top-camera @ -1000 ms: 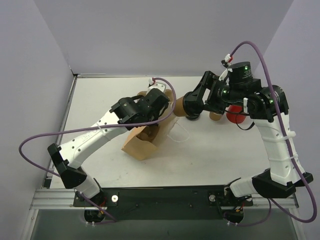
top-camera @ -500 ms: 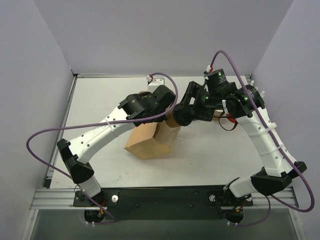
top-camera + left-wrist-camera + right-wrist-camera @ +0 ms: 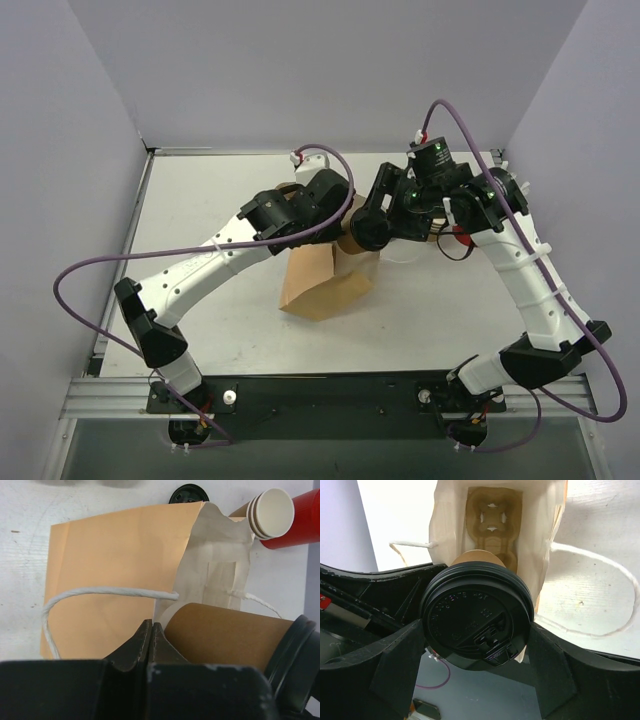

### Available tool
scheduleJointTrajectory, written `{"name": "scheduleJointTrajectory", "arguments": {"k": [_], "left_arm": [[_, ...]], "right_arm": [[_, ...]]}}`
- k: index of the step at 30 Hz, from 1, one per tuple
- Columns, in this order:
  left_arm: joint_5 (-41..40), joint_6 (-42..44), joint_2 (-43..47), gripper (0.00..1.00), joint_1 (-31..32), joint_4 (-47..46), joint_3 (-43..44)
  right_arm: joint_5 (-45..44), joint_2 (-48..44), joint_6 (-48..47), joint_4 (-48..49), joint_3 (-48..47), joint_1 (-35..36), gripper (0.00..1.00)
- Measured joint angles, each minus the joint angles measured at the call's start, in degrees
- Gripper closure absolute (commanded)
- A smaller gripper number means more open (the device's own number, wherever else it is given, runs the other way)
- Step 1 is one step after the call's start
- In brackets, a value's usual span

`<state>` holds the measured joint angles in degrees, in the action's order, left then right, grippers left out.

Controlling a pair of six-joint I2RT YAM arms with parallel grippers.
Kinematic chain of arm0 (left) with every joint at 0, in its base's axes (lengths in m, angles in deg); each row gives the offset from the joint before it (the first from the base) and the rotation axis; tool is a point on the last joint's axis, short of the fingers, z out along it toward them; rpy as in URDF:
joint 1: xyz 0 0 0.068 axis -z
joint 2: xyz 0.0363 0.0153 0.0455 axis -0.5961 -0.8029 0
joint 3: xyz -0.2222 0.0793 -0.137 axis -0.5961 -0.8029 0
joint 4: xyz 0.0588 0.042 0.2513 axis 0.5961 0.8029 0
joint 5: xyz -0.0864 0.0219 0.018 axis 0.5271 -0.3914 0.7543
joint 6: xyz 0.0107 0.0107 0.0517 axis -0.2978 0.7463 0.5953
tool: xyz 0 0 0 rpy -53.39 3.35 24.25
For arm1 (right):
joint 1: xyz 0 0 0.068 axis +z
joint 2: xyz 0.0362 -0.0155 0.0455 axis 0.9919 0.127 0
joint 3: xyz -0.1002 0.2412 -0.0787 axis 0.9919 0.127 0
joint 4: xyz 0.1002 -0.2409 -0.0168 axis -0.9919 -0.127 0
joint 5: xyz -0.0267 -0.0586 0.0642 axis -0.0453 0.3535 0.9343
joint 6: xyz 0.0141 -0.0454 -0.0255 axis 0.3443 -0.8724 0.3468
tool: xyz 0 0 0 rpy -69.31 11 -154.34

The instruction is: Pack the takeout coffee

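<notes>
Right between the fingers of my right end effector (image 3: 477, 647), spread wide and clamped on it, sits the takeout coffee (image 3: 477, 612). Its lid faces back at my wrist, its base points ahead, and its long axis runs straight into the paper bag (image 3: 542, 540) mouth just beyond. My left end effector (image 3: 152, 630) is pinched shut on the bag's rim, looks like. I reckon a forward push toward the cardboard carrier (image 3: 492, 515) comes next.

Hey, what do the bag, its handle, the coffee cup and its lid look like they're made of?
The bag looks like matte brown kraft paper, creased and paler inside. Its handle seems to be twisted white paper cord. The cup looks like dull brown paperboard. The lid is glossy black plastic with moulded lettering.
</notes>
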<state>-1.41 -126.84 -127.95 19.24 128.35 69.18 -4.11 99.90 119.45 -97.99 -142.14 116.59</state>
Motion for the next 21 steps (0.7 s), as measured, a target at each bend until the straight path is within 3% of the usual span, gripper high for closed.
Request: {"name": "scheduleJointTrajectory", "arguments": {"k": [8, 21], "left_arm": [[0.02, -9.03, 3.93, 1.00, 1.01, -8.13, -8.94], [-0.07, -14.58, 7.13, 1.00, 1.22, -13.51, -12.04]], "right_arm": [[-1.11, 1.75, -1.36, -1.55, 1.49, 0.02, 0.52], [-3.69, 4.39, -3.65, -5.01, -2.89, 0.79, 0.53]]}}
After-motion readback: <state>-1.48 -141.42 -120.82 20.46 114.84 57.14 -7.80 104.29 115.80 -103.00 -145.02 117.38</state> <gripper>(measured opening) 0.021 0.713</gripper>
